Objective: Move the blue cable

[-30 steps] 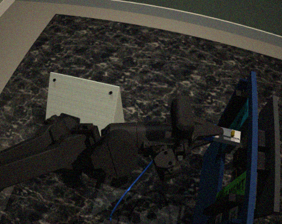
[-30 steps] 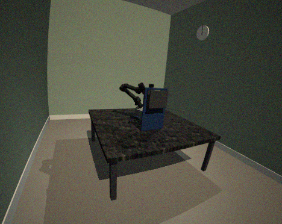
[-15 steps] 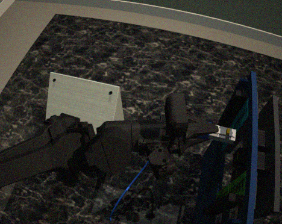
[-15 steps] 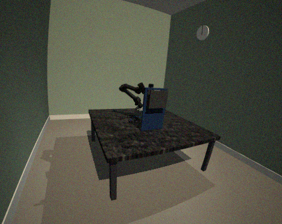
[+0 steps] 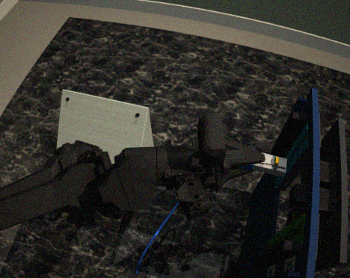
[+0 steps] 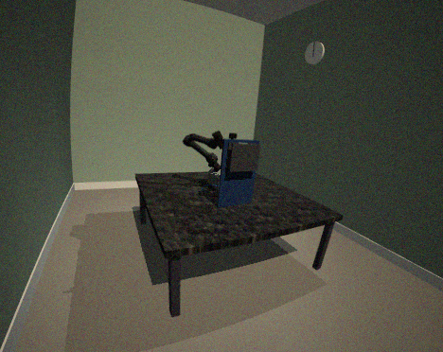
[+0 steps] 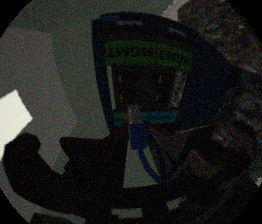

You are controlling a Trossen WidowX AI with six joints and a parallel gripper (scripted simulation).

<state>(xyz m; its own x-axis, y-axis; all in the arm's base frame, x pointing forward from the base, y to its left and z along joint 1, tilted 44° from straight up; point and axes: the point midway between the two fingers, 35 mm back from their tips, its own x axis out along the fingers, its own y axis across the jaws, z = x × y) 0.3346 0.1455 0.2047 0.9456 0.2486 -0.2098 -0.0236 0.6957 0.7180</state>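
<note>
The plug is clear, with gold contacts and a blue boot. It is out in front of the rack's port side, its tip pointing at the rack and apart from any port. My gripper is shut on the plug at its rear. The blue cable hangs from the boot and curves away below the arm. The blue rack stands upright. A green strip with dark lettering and a teal strip mark its port side; the port openings are too dark to tell apart.
A pale, tilted board with two dark holes stands behind the arm. A grey box sits on the rack's far side. All stand on a dark marbled table. A round clock hangs on the wall.
</note>
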